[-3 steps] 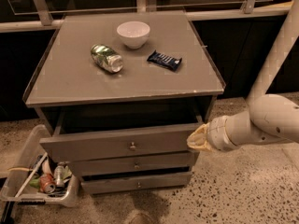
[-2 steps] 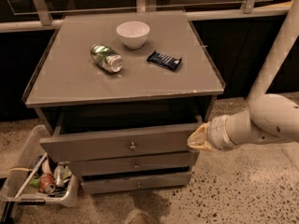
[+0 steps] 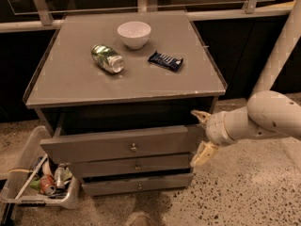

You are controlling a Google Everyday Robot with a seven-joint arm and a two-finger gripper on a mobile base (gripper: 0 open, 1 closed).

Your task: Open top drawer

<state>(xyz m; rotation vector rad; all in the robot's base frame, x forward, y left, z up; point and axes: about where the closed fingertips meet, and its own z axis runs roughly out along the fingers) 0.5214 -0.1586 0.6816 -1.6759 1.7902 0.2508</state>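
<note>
The top drawer (image 3: 108,146) is a wide grey-brown front with a small round metal knob (image 3: 133,147) at its centre. It stands pulled out from the cabinet, with a dark gap above it under the tabletop. My gripper (image 3: 201,135) is at the drawer front's right end, open. One cream finger (image 3: 200,116) points up and left above the front's top corner, and the other finger (image 3: 204,154) hangs down beside the lower corner. The white arm reaches in from the right.
Two smaller drawers, the middle (image 3: 136,165) and the bottom (image 3: 138,186), sit below. On the cabinet top (image 3: 61,79) lie a white bowl (image 3: 134,34), a tipped green can (image 3: 107,58) and a dark snack bar (image 3: 165,60). A plastic bin (image 3: 70,199) of trash stands on the floor at the left.
The gripper's fingers, held together at the drawer's right end before, have spread apart. The drawer and the things on top have not moved.
</note>
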